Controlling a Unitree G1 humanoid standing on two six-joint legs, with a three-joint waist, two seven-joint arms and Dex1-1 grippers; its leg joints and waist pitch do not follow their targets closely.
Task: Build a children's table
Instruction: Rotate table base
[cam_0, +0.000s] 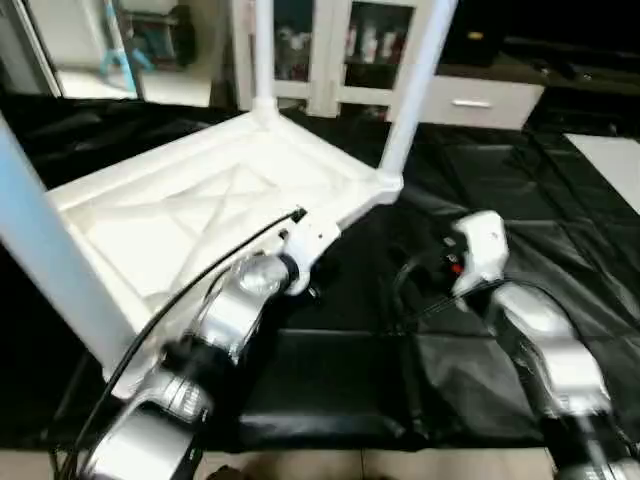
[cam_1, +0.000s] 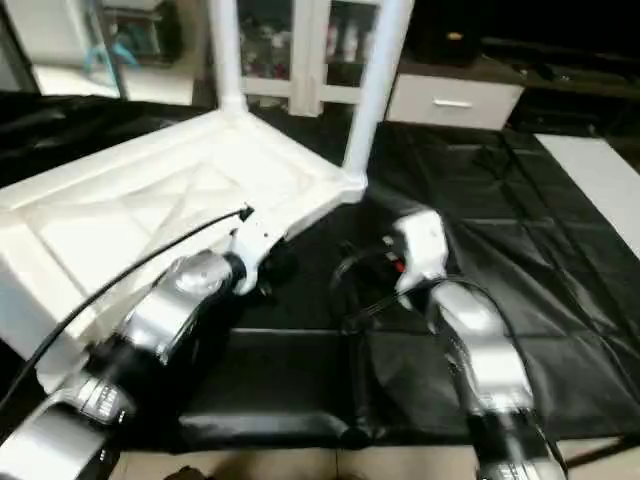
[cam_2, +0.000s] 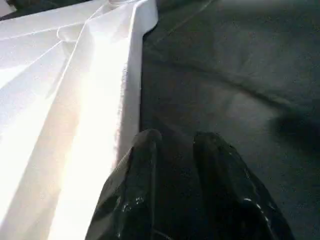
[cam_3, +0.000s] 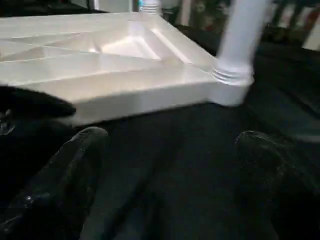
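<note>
Black-draped work table (cam_0: 480, 250): upturned children's table (cam_0: 200, 215), legs up; left gripper (cam_2: 175, 145) narrowly parted, empty; right gripper (cam_3: 170, 145) wide open.

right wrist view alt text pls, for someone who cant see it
An upside-down white table top lies on black cloth, its ribbed underside facing up and a white leg standing in the near corner socket. The right tool hovers open just short of the top's edge, its two black fingers spread wide and holding nothing.

No readable text, label or number appears anywhere.
</note>
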